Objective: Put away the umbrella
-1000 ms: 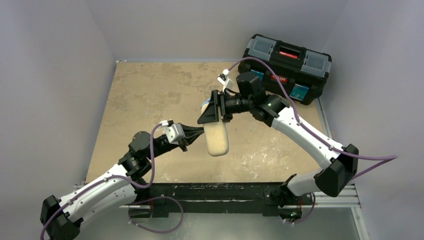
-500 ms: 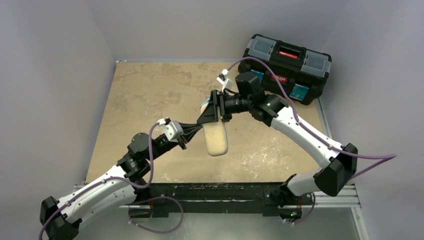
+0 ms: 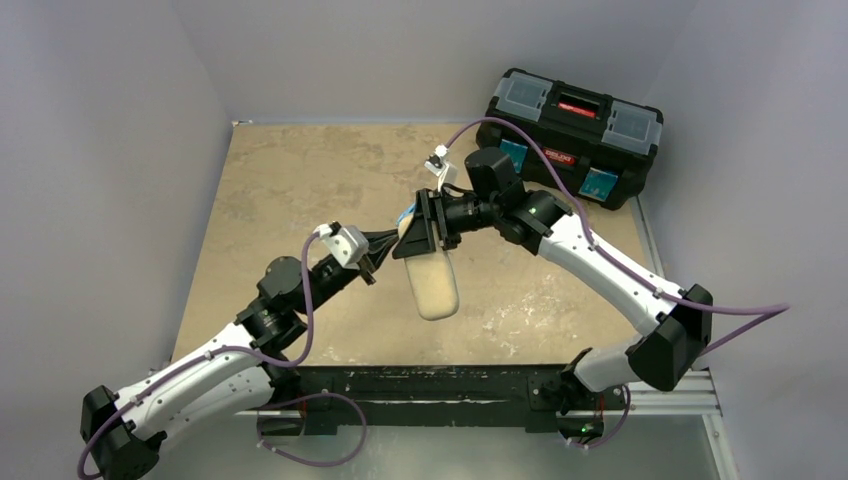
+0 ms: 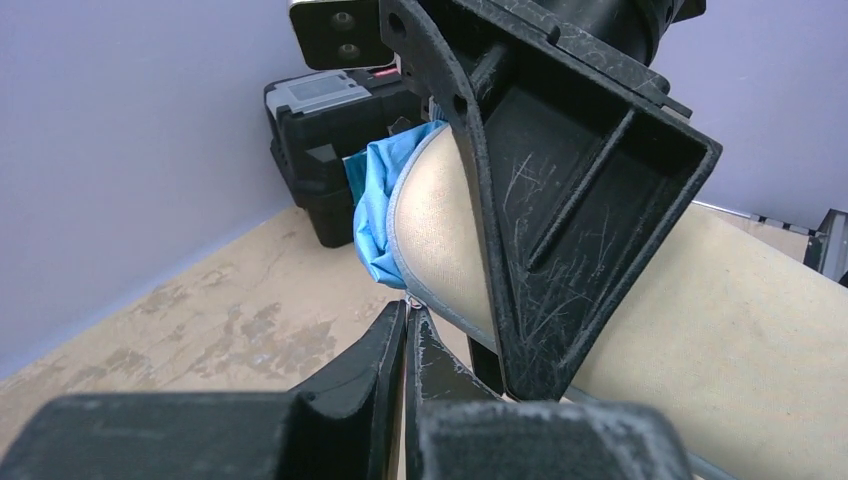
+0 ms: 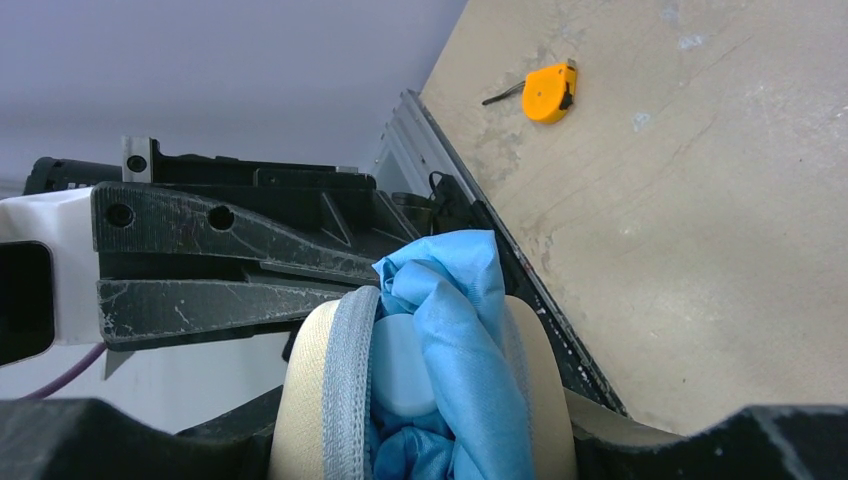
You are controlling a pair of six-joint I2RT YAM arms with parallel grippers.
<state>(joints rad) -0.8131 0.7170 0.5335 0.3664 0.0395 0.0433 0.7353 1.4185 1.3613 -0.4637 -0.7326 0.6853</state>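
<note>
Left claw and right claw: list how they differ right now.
The left claw is shut; the right claw's jaws stand apart. The left claw's tips meet at the case's grey rim; the right claw spans the case's width. Both are at its open end, where the umbrella shows.

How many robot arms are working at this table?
2. The left arm reaches in from the near left, with the left gripper shut at the edge of the beige case. The right arm comes from the near right, the right gripper holding that case up.
</note>
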